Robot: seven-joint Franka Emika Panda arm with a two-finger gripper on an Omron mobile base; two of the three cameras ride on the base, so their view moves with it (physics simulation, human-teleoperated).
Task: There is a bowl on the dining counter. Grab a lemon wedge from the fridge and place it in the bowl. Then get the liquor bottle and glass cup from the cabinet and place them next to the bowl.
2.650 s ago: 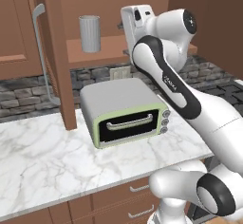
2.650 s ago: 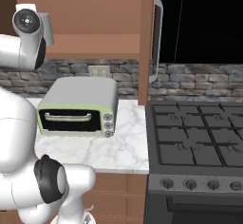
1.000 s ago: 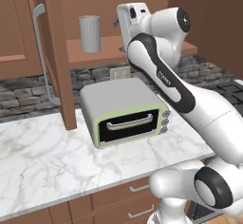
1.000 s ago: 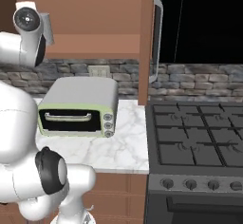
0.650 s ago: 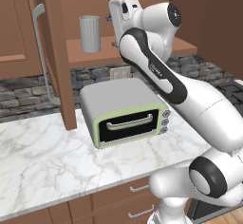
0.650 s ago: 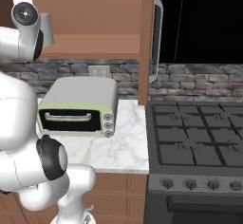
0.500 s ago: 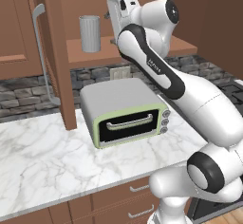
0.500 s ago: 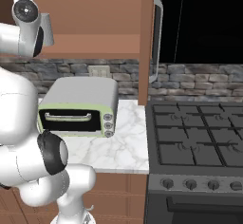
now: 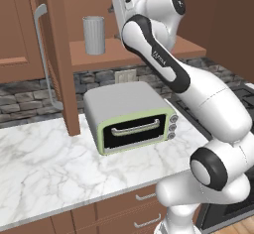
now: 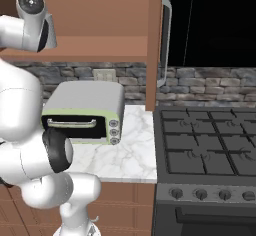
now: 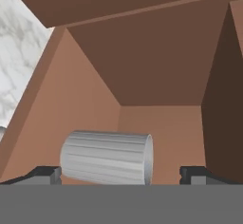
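Cup (image 9: 94, 34) standing upright on the shelf (image 9: 149, 49) of the cabinet (image 10: 100, 10), long axis vertical, open mouth up, at the shelf's left end close to the wooden post (image 9: 62, 54). Sideways in the hand view (camera rolled, not the cup tipped), ribbed wall across the frame, mouth toward the right. Lies left of the gripper (image 9: 116, 11), near but apart, at about the same height, with the hand raised in front of the shelf and turned toward it. In the hand view, seated between and beyond the two fingertips (image 11: 45, 173), nearer the left one, not yet enclosed. Jaws spread wide, nothing held. Judged: a level reach leftward, with fingers closing across the vertical wall. Below the shelf, toaster oven (image 9: 130, 115) on the marble worktop (image 9: 49, 163), stove (image 10: 205, 150) to the right.
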